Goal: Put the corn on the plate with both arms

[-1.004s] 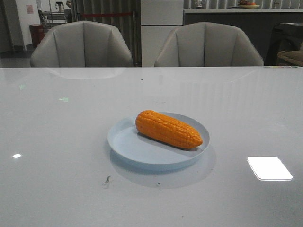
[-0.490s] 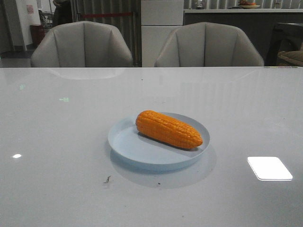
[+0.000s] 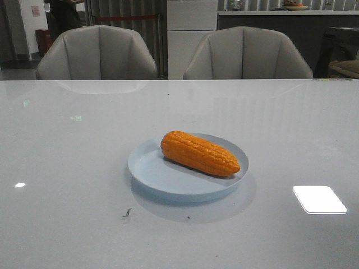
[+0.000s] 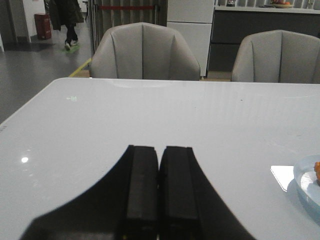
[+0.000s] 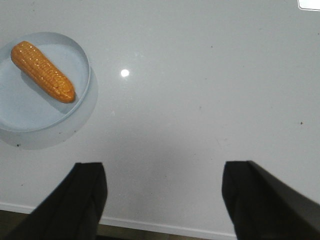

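The orange-yellow corn (image 3: 199, 153) lies on its side in the pale blue plate (image 3: 151, 171) at the middle of the table, its tapered end toward the right. The corn (image 5: 42, 71) and plate (image 5: 83, 61) also show in the right wrist view. Only the plate's rim (image 4: 306, 176) and a sliver of corn show in the left wrist view. My left gripper (image 4: 159, 150) is shut and empty, high over the table left of the plate. My right gripper (image 5: 164, 170) is open and empty, above the table's front edge, apart from the plate. Neither gripper shows in the front view.
Two grey chairs (image 3: 99, 53) (image 3: 247, 54) stand behind the table's far edge. A bright light reflection (image 3: 319, 199) lies on the glossy table at the right. The table's front edge (image 5: 165, 227) shows between my right fingers. A person (image 4: 66, 17) walks in the far background.
Nothing on the table has moved. Only a person in the far background has shifted left.
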Controlling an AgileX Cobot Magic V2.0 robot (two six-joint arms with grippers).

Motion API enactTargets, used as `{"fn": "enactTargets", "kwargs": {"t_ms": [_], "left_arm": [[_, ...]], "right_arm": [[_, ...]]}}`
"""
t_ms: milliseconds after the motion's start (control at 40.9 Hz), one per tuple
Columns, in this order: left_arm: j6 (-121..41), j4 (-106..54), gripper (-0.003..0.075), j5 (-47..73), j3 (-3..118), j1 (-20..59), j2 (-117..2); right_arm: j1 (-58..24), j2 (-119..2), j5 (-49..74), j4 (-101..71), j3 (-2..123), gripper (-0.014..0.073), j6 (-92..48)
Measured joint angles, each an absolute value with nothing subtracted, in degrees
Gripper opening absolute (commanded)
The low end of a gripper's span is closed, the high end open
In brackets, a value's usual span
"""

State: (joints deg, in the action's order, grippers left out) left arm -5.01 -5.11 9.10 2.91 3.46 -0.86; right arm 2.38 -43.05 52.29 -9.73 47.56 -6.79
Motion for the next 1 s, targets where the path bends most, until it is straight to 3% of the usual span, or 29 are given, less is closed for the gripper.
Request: {"fn": "enactTargets", "kwargs": {"t_ms": [220, 1004], "left_arm": [[-5.0, -5.7, 0.0086, 2.4, -0.3, 3.5, 0.2], [-5.0, -6.1, 0.0086, 2.5, -0.3, 3.5, 0.2]], "right_arm": [[2.4, -43.0, 52.3, -9.7, 47.6, 0.0583, -6.8], [2.0, -43.0, 52.3, -9.7, 47.6, 0.0583, -6.7]]}}
